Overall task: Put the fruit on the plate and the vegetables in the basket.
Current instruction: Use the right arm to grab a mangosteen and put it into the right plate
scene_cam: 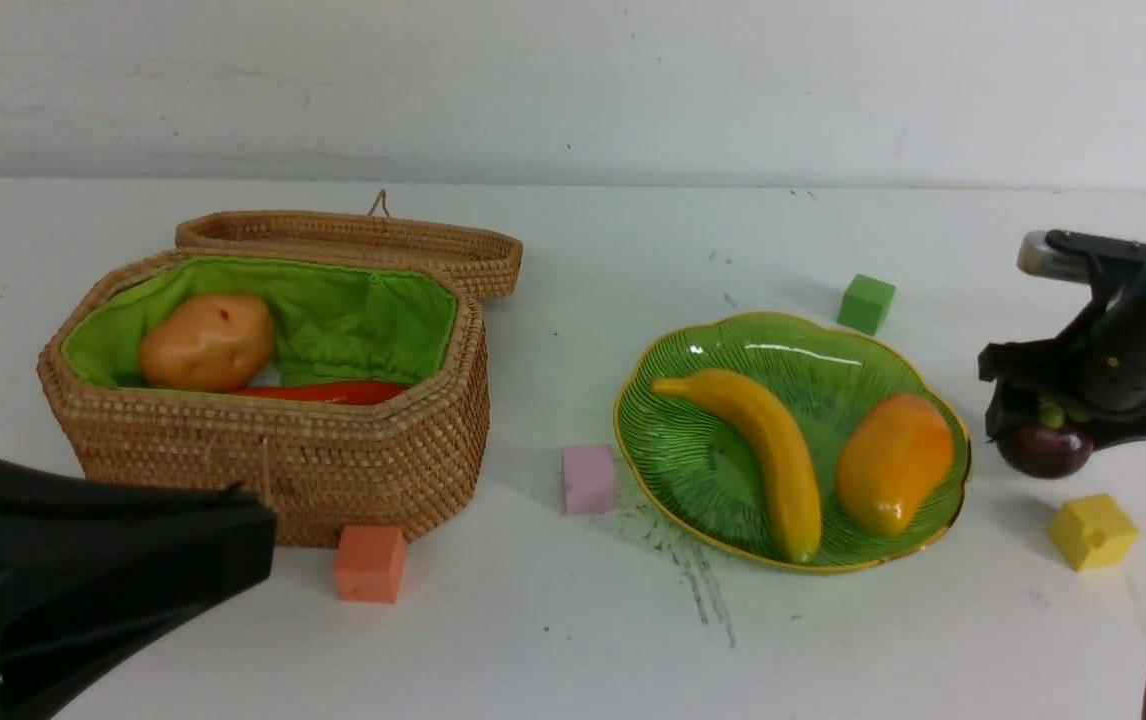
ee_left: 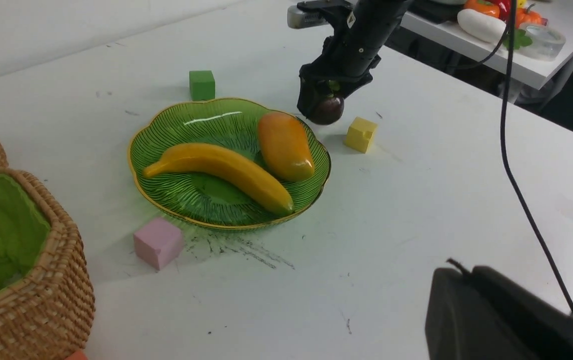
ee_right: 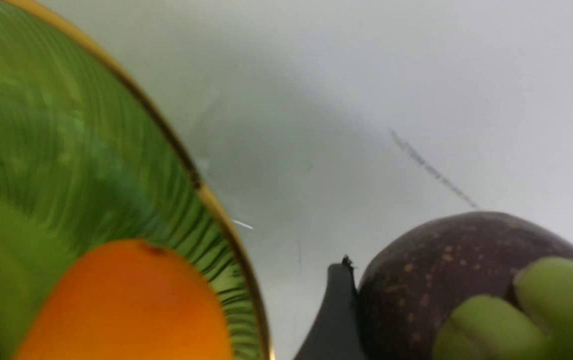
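- Front view: most of the sorting looks done. The basket [scene_cam: 263,440] holds the potato [scene_cam: 206,341] and red chili pepper; the plate [scene_cam: 653,400] holds the banana [scene_cam: 763,450] and mango [scene_cam: 891,462].
- Left to do: the mangosteen [scene_cam: 1045,448] is held above the surface [scene_cam: 533,640] at the plate's 3 o'clock, outside the rim.
- The right gripper [scene_cam: 1053,425] holds it, fingers spread around it and clamped.
- Left wrist view: the plate [ee_left: 166,135] carries only banana [ee_left: 221,167] and mango [ee_left: 284,146]; the mangosteen [ee_left: 327,110] is held just beside it in the right gripper [ee_left: 324,102].
- The left gripper [scene_cam: 83,570] is clenched, carrying nothing seen.
- Right wrist view: the mangosteen [ee_right: 456,270] is held between both fingers, off the plate [ee_right: 176,150].
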Robot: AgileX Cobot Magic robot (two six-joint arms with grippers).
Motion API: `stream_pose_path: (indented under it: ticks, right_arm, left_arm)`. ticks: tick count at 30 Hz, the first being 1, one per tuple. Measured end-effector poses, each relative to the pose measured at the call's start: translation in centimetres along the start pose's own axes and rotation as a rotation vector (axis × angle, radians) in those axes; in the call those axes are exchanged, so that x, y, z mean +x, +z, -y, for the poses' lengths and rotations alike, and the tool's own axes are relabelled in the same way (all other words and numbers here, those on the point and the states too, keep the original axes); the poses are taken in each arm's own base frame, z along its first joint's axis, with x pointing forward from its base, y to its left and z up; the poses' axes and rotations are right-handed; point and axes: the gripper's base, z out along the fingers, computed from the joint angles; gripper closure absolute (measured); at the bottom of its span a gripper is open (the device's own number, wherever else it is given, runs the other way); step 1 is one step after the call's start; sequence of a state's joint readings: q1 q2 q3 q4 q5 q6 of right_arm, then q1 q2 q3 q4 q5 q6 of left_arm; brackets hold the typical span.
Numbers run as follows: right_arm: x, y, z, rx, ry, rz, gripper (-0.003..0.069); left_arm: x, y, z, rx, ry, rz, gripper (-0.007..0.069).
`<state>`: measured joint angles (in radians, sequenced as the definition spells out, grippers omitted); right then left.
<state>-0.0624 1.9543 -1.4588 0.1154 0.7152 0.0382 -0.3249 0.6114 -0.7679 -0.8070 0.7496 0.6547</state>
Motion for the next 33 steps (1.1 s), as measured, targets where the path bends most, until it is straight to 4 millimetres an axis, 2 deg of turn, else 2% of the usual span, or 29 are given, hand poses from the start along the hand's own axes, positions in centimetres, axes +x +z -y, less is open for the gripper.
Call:
stream_pose_path:
  ticks: [1, 3, 6, 8, 10, 11, 12, 16, 20, 23, 27, 29, 33]
  right_arm:
    - [-0.2, -0.8, -0.1, -0.002, -0.007, 0.014, 0.0080]
    - [-0.9, -3.7, -0.8, -0.017, -0.023, 0.072, 0.0080]
    - [-0.9, -8.1, -2.9, -0.071, -0.049, 0.137, 0.0080]
    - [-0.4, -9.7, -4.7, -0.119, -0.089, 0.143, 0.0080]
    - [0.2, -10.4, -6.3, -0.165, -0.135, 0.127, 0.0080]
    - [0.7, -10.5, -7.7, -0.198, -0.179, 0.113, 0.0080]
    - [1.2, -10.3, -9.1, -0.225, -0.218, 0.095, 0.0080]
    - [2.1, -7.8, -11.7, -0.245, -0.289, 0.054, 0.0080]
    - [2.3, -3.8, -12.5, -0.225, -0.306, 0.023, 0.0080]
    - [2.4, -2.2, -12.5, -0.218, -0.301, 0.012, 0.0080]
    - [2.2, -1.9, -12.6, -0.221, -0.294, 0.031, 0.0069]
    - [2.1, -1.9, -12.6, -0.221, -0.293, 0.045, 0.0011]
    - [1.9, -2.4, -12.6, -0.224, -0.293, 0.060, -0.0021]
  left_arm:
    - [0.0, 0.0, 0.0, -0.002, 0.001, 0.003, 0.0608]
    - [-0.1, 0.0, -0.1, -0.012, 0.001, 0.015, 0.0608]
    - [-0.4, 0.0, -0.3, -0.038, 0.001, 0.049, 0.0608]
    - [-0.6, 0.0, -0.5, -0.052, 0.001, 0.067, 0.0608]
    - [-0.8, -0.1, -0.6, -0.070, 0.005, 0.085, 0.0608]
    - [-0.8, -0.1, -0.7, -0.078, 0.010, 0.091, 0.0606]
    - [-0.9, -0.1, -0.8, -0.086, 0.015, 0.093, 0.0606]
    - [-0.9, -0.1, -0.9, -0.096, 0.025, 0.093, 0.0604]
    - [-0.8, -0.1, -0.9, -0.097, 0.027, 0.091, 0.0601]
    - [-0.8, -0.1, -0.9, -0.097, 0.028, 0.091, 0.0599]
    - [-0.8, -0.1, -0.9, -0.097, 0.028, 0.091, 0.0595]
    - [-0.8, -0.1, -0.9, -0.097, 0.028, 0.091, 0.0595]
    - [-0.8, -0.1, -0.9, -0.098, 0.028, 0.091, 0.0595]
